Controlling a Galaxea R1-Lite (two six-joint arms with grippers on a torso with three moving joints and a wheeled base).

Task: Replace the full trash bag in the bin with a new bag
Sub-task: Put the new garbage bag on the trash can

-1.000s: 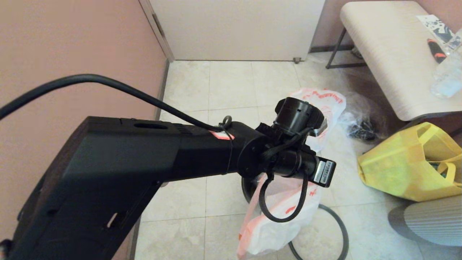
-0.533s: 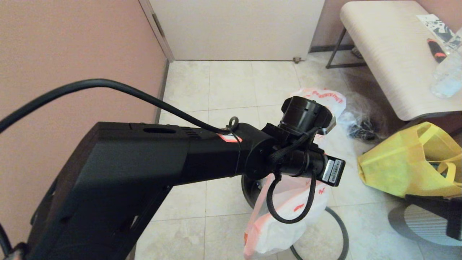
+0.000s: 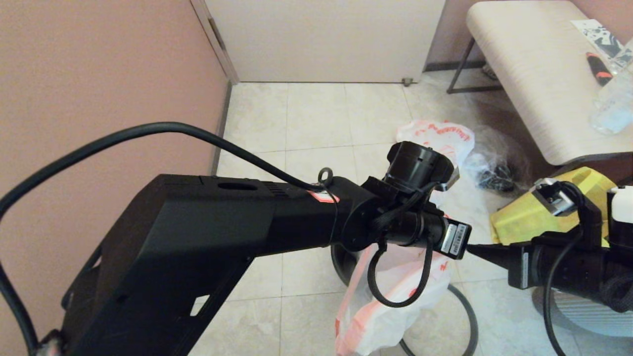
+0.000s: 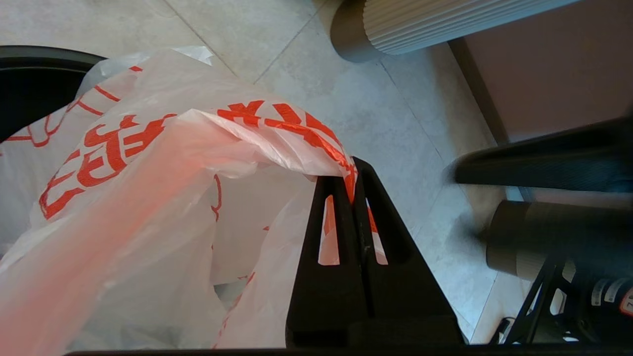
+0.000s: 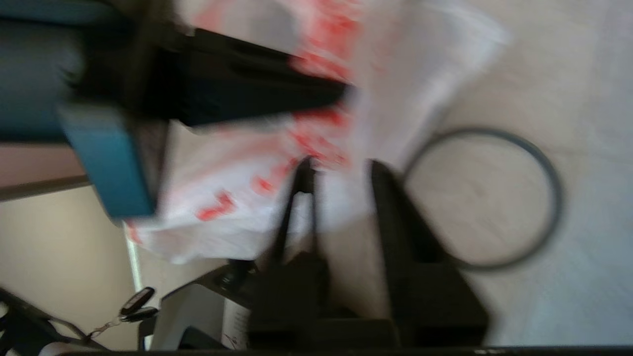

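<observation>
Our left arm fills most of the head view and hides nearly all of the bin (image 3: 341, 262). Its left gripper (image 4: 352, 170) is clamped on the red-edged rim of the new bag (image 4: 148, 198), which hangs limp over the bin. Our right gripper (image 5: 341, 165), fingers parted, reaches toward the bag's edge. The grey hoop (image 5: 487, 198) lies on the floor; the full trash bag (image 3: 440, 136) sits partly hidden beyond.

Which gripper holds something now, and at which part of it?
The left gripper is shut on the new bag, pinching its red-printed top edge. The right gripper is open, holding nothing.
</observation>
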